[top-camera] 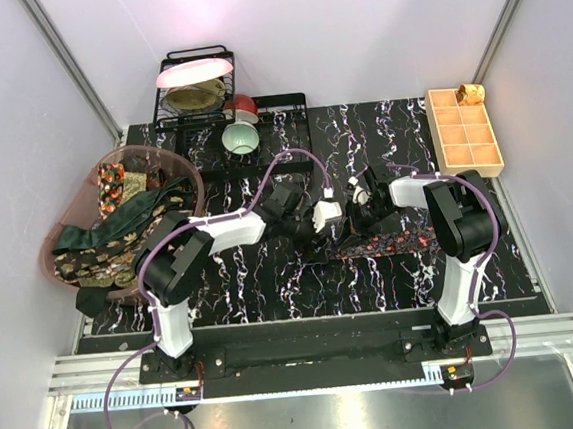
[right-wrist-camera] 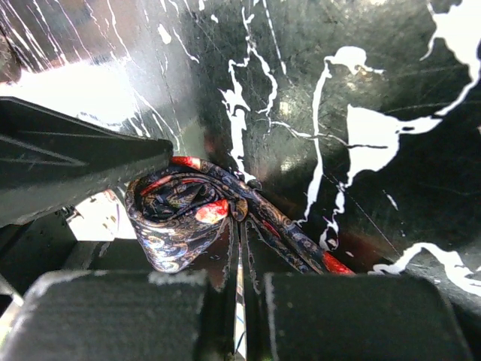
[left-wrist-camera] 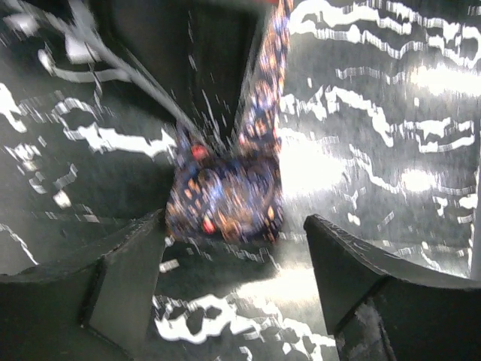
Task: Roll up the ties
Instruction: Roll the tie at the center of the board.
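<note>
One big black table (top-camera: 272, 276) with white streaks is under it all. On its left side sits the pink basket (top-camera: 188, 173), filled with a pile of loose ties (top-camera: 117, 224). None of those looks rolled to me, so I think most of the job is left.

To the right of the basket, well apart from it, one dark tie with red spots (top-camera: 399, 243) lies on the table. My two arms meet over its end nearer the basket. That end is curled into a small roll (right-wrist-camera: 180, 218); the long part lies flat, not rolled yet.

My left claw (left-wrist-camera: 234, 226) is wide apart, with the roll just in front of it. My right claw (right-wrist-camera: 239, 274) is squeezed together, and I think a thin edge of the tie is caught in it.
</note>
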`<act>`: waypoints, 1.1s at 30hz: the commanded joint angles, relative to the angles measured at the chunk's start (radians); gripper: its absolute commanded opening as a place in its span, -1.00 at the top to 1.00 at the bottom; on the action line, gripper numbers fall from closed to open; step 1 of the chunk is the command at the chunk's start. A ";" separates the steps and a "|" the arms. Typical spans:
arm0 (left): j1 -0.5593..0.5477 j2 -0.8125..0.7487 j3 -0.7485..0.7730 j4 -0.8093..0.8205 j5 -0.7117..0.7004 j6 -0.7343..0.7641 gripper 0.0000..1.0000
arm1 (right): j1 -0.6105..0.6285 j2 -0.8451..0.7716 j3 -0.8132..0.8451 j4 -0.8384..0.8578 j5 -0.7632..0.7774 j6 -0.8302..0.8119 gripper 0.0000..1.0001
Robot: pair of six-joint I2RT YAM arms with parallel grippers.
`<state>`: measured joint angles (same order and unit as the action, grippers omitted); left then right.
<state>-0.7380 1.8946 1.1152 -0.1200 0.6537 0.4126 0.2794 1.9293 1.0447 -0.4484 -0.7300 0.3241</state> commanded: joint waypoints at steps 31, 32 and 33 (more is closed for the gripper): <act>-0.083 0.032 0.047 -0.150 -0.229 0.146 0.36 | -0.080 -0.032 0.089 -0.107 -0.103 -0.051 0.22; -0.090 0.034 0.051 -0.161 -0.241 0.153 0.36 | -0.094 -0.055 0.086 -0.113 -0.123 -0.051 0.19; -0.103 0.035 0.057 -0.177 -0.274 0.150 0.36 | -0.097 -0.065 0.083 -0.113 -0.141 -0.057 0.17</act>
<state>-0.8028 1.9350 1.1591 -0.1429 0.5369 0.5190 0.2157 1.9366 1.0958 -0.5232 -0.7811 0.2985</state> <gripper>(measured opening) 0.403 0.392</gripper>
